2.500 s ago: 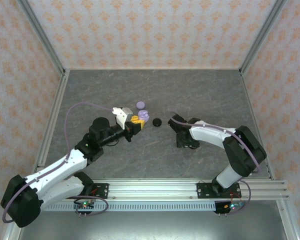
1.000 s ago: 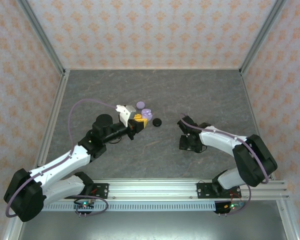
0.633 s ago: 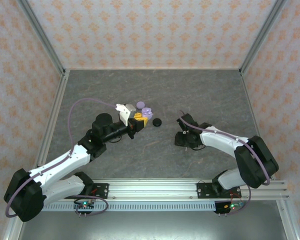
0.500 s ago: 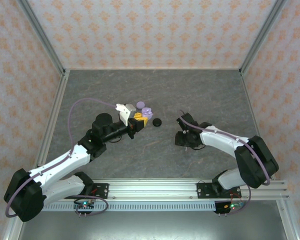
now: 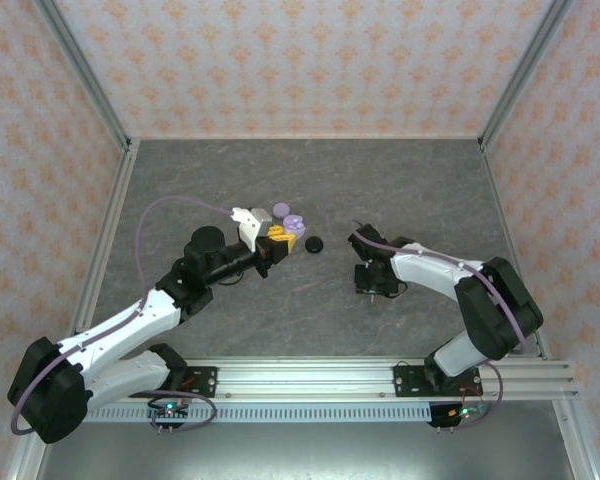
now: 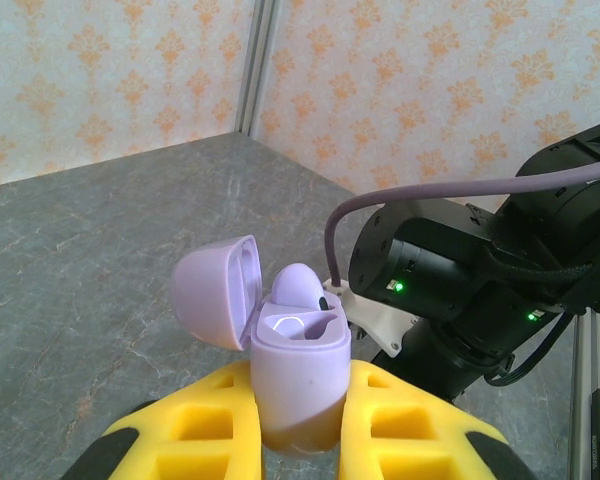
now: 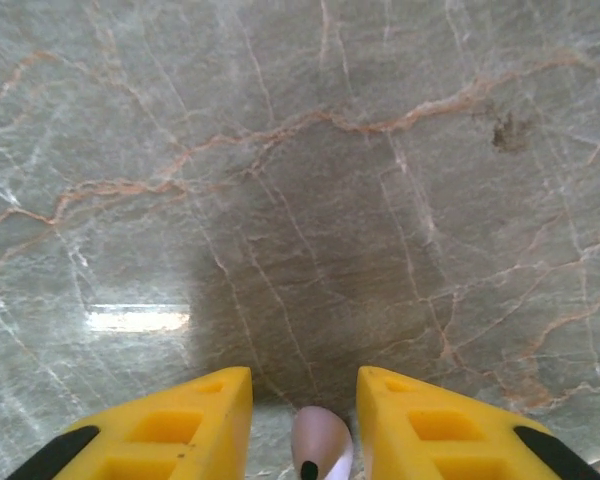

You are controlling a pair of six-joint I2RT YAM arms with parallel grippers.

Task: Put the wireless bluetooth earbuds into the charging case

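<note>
I see the grey marbled table (image 5: pixel 400 190) across the middle of the top view, with patterned walls (image 5: pixel 310 60) round it. The left arm (image 5: pixel 130 325) reaches from the lower left toward the centre, and the right arm (image 5: pixel 450 280) bends in from the lower right.

The left gripper (image 5: pixel 278 236) sits just left of centre. In its wrist view, the left gripper (image 6: pixel 300 375) has its yellow fingers (image 6: pixel 200 430) clamped on the lower body of a lavender case (image 6: pixel 298 350). The lid (image 6: pixel 215 305) is flipped open to the left. That case (image 5: pixel 293 223) shows at the fingertips from above, and a black case (image 5: pixel 314 244) lies on the table just to its right.

The right gripper (image 5: pixel 368 285) points down at the table, right of centre. In its wrist view, the right gripper (image 7: pixel 304 385) has its jaws narrow around a pink earbud (image 7: pixel 320 440) at the bottom edge. The right finger is close against the bud and there is a gap on the left. I cannot tell whether it is actually pinched.

A lavender earbud (image 6: pixel 302 285) sits in the open case.
</note>
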